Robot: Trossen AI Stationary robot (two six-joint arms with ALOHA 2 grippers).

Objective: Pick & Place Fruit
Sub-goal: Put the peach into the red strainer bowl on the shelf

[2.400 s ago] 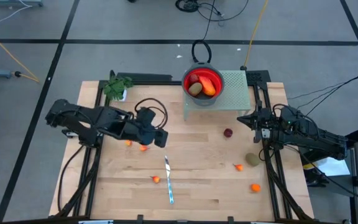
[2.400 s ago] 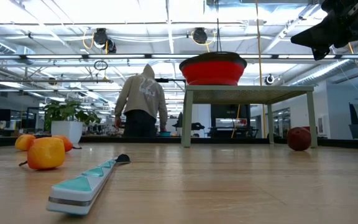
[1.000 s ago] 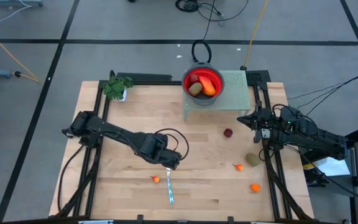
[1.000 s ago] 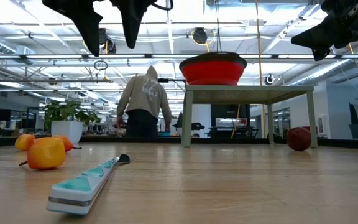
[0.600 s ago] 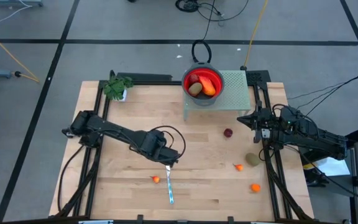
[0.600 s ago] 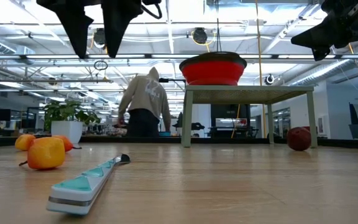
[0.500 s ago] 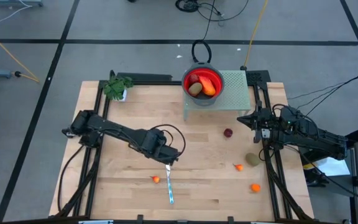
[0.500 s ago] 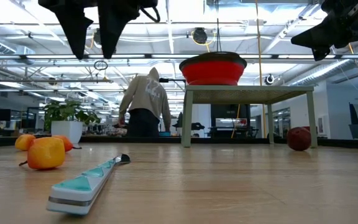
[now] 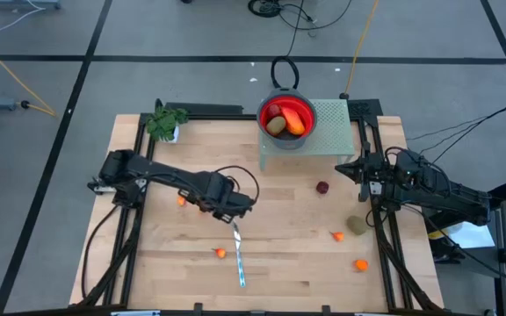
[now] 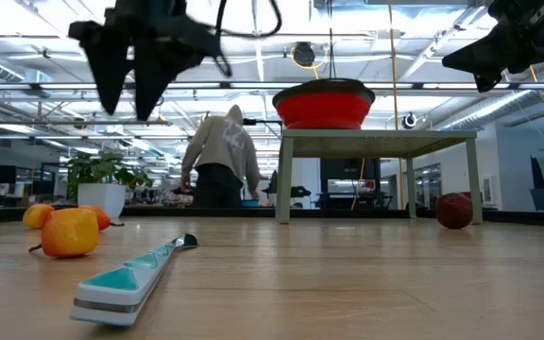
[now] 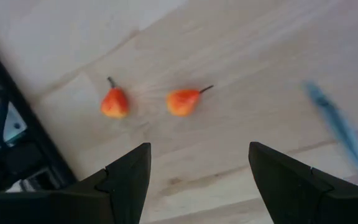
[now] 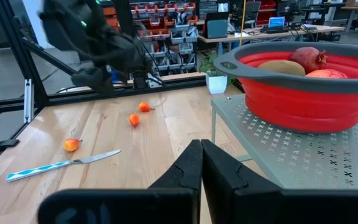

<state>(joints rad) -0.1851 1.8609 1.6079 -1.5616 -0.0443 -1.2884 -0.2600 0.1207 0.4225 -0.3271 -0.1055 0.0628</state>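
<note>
Two tiny orange bits (image 11: 114,104) (image 11: 183,101) lie on the wood ahead of my open left gripper (image 11: 199,152), which hovers above the table's middle (image 9: 227,204); the high view shows only one of them (image 9: 181,200). More fruit rests on the table: an orange bit (image 9: 221,253) by the knife, a dark red ball (image 9: 322,187), a kiwi-like oval (image 9: 357,226) and two orange bits (image 9: 336,234) (image 9: 360,264). The red bowl (image 9: 286,121) holds a kiwi, a dark red ball and the longer orange-red piece. My right gripper (image 12: 201,163) is shut and waits raised at the right edge (image 9: 363,168).
A slim silver knife (image 9: 237,254) with a blue handle lies near the table's front middle. The bowl stands on a green perforated stand (image 9: 332,123) at the far edge. A leafy plant (image 9: 163,121) sits at the far left corner. A person stands beyond the table (image 10: 217,156).
My left gripper has drawn back from above the knife's tip toward the table's far left, and now hangs near the two orange bits. It stays raised and open. The fruit, the knife and my right arm have not moved.
</note>
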